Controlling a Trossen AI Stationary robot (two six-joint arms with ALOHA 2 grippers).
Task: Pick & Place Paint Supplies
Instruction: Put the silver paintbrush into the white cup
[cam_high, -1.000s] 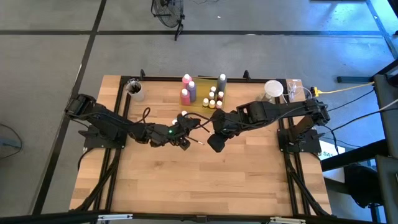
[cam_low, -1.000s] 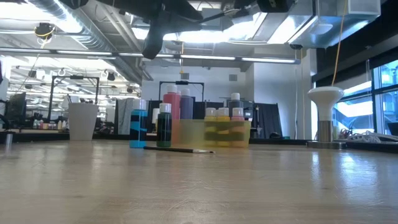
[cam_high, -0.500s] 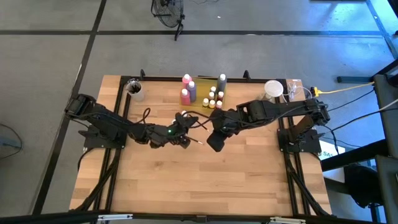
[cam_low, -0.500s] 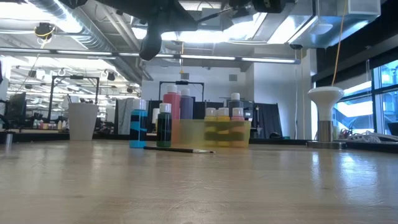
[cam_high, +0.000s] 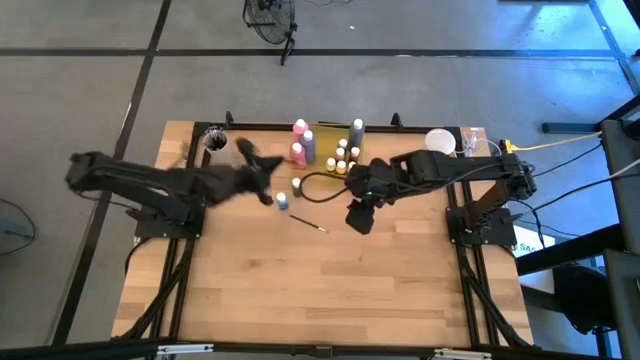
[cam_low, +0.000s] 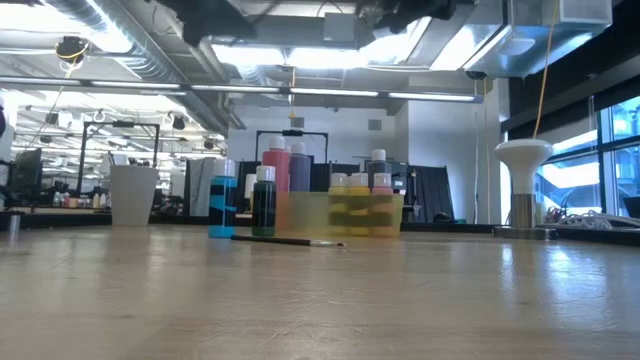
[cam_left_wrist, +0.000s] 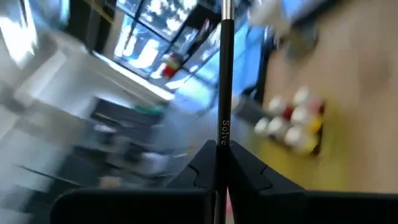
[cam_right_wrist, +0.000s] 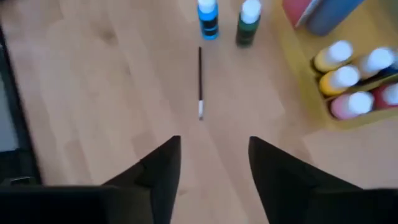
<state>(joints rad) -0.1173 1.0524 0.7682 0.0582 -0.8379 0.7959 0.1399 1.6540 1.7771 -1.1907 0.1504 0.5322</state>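
Note:
My left gripper (cam_left_wrist: 222, 155) is shut on a thin dark brush (cam_left_wrist: 224, 74) and shows blurred in the high view (cam_high: 262, 180), left of the translucent yellow tray (cam_high: 322, 137). My right gripper (cam_right_wrist: 211, 155) stands open and holds nothing. It hangs above the table's middle (cam_high: 360, 215). A second brush (cam_right_wrist: 200, 81) lies flat on the wood ahead of it. A blue bottle (cam_right_wrist: 208, 17) and a green bottle (cam_right_wrist: 247, 23) stand upright beyond it. Small white-capped bottles (cam_right_wrist: 348, 78) stand in the tray, beside pink (cam_high: 298, 153), purple (cam_high: 309, 145) and grey (cam_high: 357, 130) squeeze bottles. My left gripper pinches the brush's dark shaft (cam_left_wrist: 224, 135) between its two fingers, just beside the printed lettering. The shaft runs straight on from the fingertips, along the fingers. The brush is lifted clear of the table.
A pale cup (cam_high: 215, 143) with dark brushes stands at the far left. A white round stand (cam_high: 438, 143) is at the far right. Bare wood (cam_high: 330, 290) fills the table's near half.
The two grippers stood close together over the table's middle. My left gripper has since swung away toward the table's left and far side, rising and rolling, with the brush in it. My right gripper has stayed roughly where it was.

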